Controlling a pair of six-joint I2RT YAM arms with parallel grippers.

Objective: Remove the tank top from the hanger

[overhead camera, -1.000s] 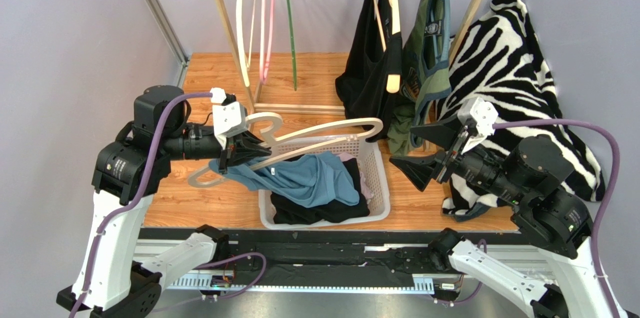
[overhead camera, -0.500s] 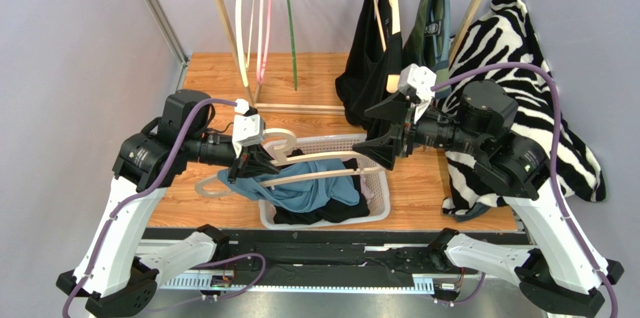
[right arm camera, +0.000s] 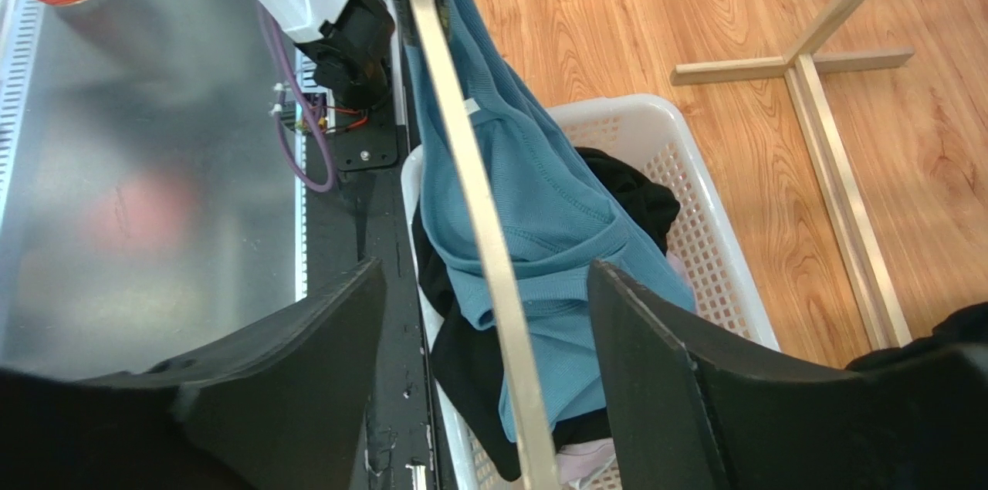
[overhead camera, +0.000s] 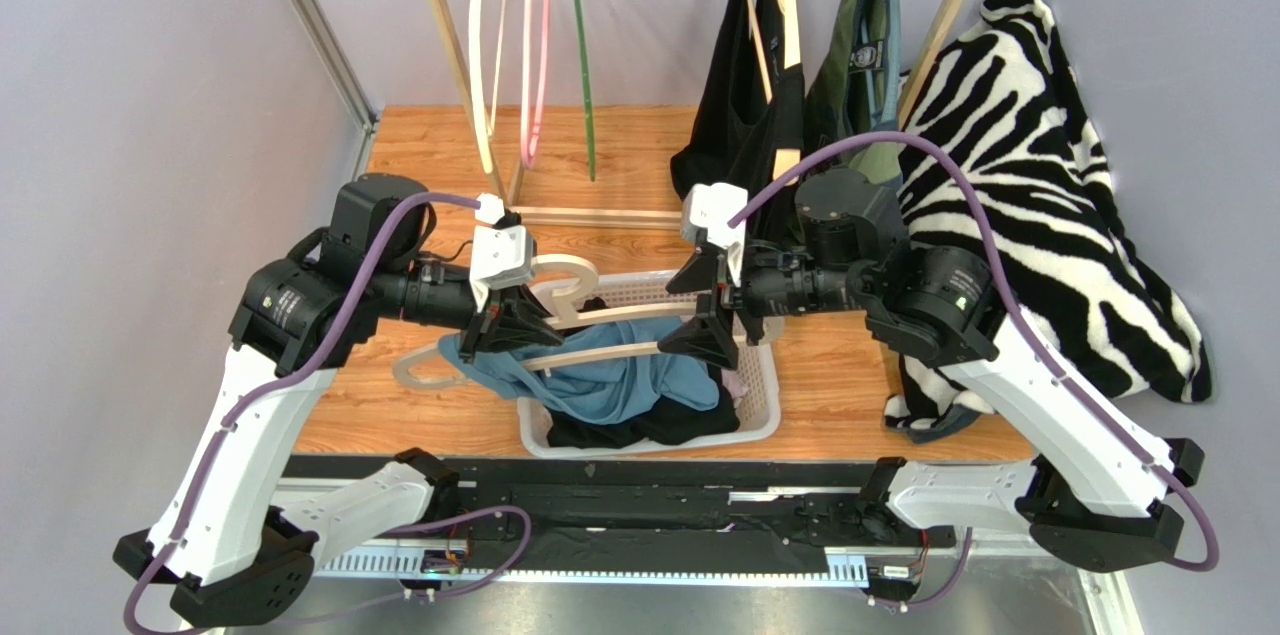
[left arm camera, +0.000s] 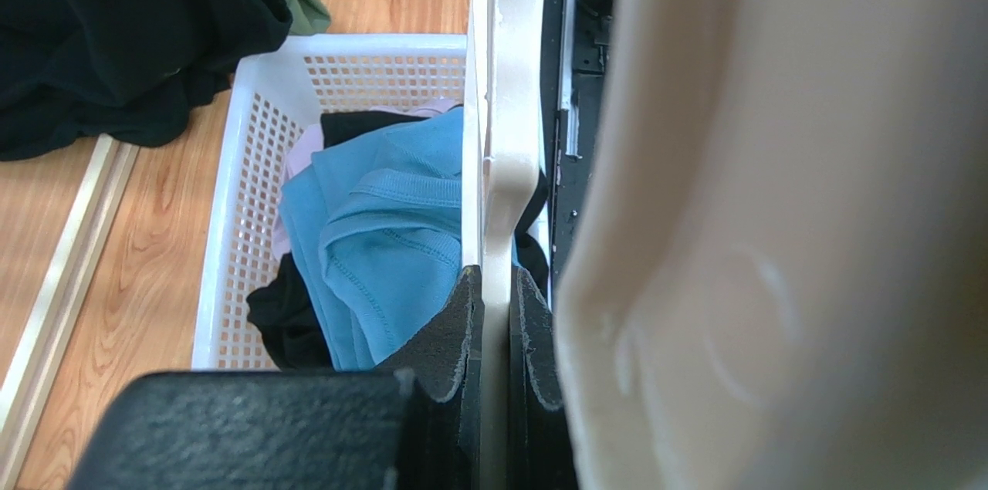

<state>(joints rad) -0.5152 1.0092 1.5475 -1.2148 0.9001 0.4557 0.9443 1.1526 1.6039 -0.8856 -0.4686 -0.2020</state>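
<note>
Left gripper [overhead camera: 496,328] clamps the cream hanger [overhead camera: 631,313]; the wide-open right gripper [overhead camera: 706,308] should pinch the hanger's bar near its right end.

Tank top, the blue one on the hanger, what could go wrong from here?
1. The right gripper is open astride the hanger bar; closing there may pinch only the bar and miss the tank top, which hangs to one side.
2. The left gripper is shut on a thin edge of the hanger, so a pull on the cloth could twist it loose.
3. The cloth trails into the basket and might drag the black garment out.
</note>
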